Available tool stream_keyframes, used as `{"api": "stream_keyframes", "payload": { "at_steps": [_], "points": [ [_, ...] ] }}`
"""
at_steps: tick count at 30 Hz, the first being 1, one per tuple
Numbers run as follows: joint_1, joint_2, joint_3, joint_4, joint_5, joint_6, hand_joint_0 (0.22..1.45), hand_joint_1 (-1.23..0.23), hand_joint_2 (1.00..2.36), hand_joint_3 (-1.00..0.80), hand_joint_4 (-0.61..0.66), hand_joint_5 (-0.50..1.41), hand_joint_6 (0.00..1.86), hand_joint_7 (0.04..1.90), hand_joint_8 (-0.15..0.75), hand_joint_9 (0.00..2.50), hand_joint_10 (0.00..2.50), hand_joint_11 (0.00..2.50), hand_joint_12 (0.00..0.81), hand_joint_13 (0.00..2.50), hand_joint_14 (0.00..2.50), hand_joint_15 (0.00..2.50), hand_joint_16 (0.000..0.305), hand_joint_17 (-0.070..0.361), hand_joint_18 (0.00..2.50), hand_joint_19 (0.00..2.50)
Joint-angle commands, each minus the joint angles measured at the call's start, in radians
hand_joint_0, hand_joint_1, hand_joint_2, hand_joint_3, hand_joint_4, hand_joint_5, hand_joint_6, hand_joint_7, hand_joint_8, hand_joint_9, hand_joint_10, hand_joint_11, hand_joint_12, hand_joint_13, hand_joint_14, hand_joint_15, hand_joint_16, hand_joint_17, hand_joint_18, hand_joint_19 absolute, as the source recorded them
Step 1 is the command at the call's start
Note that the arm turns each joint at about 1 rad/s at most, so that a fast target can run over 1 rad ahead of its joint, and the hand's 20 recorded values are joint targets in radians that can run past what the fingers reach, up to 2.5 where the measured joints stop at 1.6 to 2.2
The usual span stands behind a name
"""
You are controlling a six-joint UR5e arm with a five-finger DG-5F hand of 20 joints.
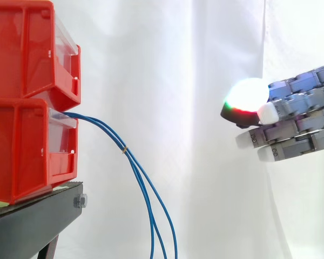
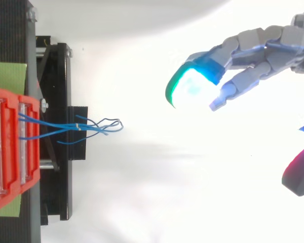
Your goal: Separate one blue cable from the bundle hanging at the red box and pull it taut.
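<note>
Where the black stand (image 1: pixel 32 226) ends at its front edge, two red bins sit stacked on it. The upper bin (image 1: pixel 21 48) rests directly on the lower bin (image 1: pixel 21 151), and both fronts face the open space beyond the edge. One bundle of blue cables (image 1: pixel 146 189) leaves the top of the lower bin's front, arches out past the stand's edge and hangs down freely, touching nothing on the way. About three thin strands can be made out, though the exact count is hard to tell. One small pale tie (image 1: pixel 125 149) binds them together just below the arch. From above, the strands fan slightly over the stand's front bar and end in loose curls (image 2: pixel 109 125). One hand (image 1: pixel 297 118) comes in from the far side, well apart from the cables, with a wide stretch of clear room between its fingertips (image 1: pixel 248 94) and the bundle. Its fingers reach out nearly straight toward the bins, spread and holding nothing, and the thumb (image 2: pixel 299 177) stands off to one side of them in the top view. A green mat (image 2: pixel 7 76) lies under the bins on the stand's top. A single bolt (image 1: pixel 80 201) shows at the stand's front corner. A white curtain (image 1: pixel 205 65) closes off the room behind everything.
</note>
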Motion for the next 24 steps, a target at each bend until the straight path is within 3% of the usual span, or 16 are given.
{"api": "stream_keyframes", "payload": {
  "at_steps": [1, 5, 9, 15, 17, 21, 24],
  "points": [
    [0.002, -0.016, 0.001, 0.017, -0.002, 0.005, 0.53, -0.91, 1.0, -0.5, 0.25, -0.2, 0.5, 0.65, 0.261, 0.28, 0.0, 0.0, 0.232, 0.24, 0.0, 0.0, 0.022, 0.05, 0.01, 0.0],
    [0.002, -0.025, 0.001, 0.025, -0.002, 0.005, 0.57, -0.93, 1.0, -0.5, 0.24, -0.2, 0.5, 0.69, 0.212, 0.14, 0.0, 0.0, 0.222, 0.25, 0.0, 0.0, 0.021, 0.046, 0.07, 0.0],
    [0.003, -0.026, 0.001, 0.033, -0.003, 0.007, 0.54, -0.87, 1.0, -0.5, 0.31, -0.18, 0.5, 0.72, 0.366, 0.79, 0.0, 0.0, 0.209, 0.44, 0.0, 0.0, 0.015, 0.034, 0.17, 0.0],
    [0.0, -0.025, 0.0, 0.034, 0.0, 0.004, 0.51, -0.81, 1.0, -0.5, 0.35, -0.18, 0.5, 0.69, 0.459, 1.06, 0.0, 0.0, 0.211, 0.44, 0.0, 0.0, 0.016, 0.035, 0.18, 0.0],
    [0.0, -0.026, 0.0, 0.034, 0.0, 0.002, 0.51, -0.8, 1.0, -0.5, 0.35, -0.18, 0.5, 0.69, 0.461, 1.06, 0.0, 0.0, 0.215, 0.44, 0.0, 0.0, 0.016, 0.035, 0.18, 0.0],
    [0.0, -0.029, 0.0, 0.034, 0.001, 0.002, 0.51, -0.79, 1.0, -0.5, 0.32, -0.18, 0.5, 0.73, 0.377, 0.93, 0.0, 0.0, 0.228, 0.5, 0.0, 0.0, 0.016, 0.035, 0.2, 0.0],
    [0.003, -0.04, 0.0, 0.037, 0.003, 0.002, 0.52, -0.8, 1.0, -0.5, 0.3, -0.17, 0.5, 0.74, 0.321, 0.68, 0.0, 0.02, 0.243, 0.53, 0.0, 0.0, 0.016, 0.036, 0.22, 0.0]
  ]
}}
